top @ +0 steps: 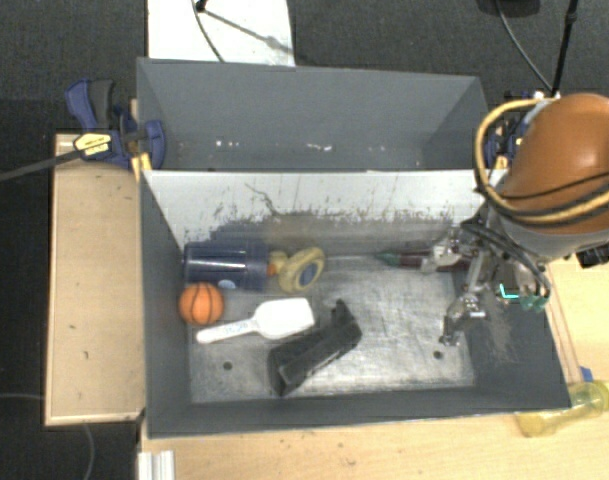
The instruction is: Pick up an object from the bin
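Note:
My gripper point(462, 314) hangs over the bare right part of the bin floor, close to the right wall. Nearest to it is a thin pen-like tool point(408, 259) with a dark red and green shaft, lying along the foot of the back wall just up and left of the gripper. A black wedge-shaped block point(314, 347) lies on the floor well to the gripper's left. I see nothing held by the gripper.
Further left lie a white scoop point(261, 321), an orange ball point(201, 304), a dark blue cylinder point(224, 265) and a yellowish tape roll point(302, 266). The arm's orange dome and cables overhang the bin's right rim.

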Tool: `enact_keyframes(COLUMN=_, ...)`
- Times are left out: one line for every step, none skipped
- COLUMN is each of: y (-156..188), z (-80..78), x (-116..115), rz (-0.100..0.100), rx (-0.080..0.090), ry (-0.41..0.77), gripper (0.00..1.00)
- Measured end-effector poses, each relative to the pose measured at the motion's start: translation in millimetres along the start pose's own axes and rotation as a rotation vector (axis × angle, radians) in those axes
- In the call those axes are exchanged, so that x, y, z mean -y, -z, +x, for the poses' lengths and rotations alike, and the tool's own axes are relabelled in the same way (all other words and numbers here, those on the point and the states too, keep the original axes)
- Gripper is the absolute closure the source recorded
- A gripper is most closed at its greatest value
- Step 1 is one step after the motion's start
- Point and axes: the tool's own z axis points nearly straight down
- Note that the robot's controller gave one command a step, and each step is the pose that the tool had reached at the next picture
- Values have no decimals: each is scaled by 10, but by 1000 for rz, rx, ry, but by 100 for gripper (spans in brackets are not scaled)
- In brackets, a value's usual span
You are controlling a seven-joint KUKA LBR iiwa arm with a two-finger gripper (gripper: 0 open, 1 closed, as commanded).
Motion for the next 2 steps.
enact_keyframes(y=39, z=-15, x=0, rz=1, rx=8, ry=1, gripper=0)
enact_keyframes(y=-276, z=-230, x=-196, rz=3, rx=17, ry=53, gripper=0)
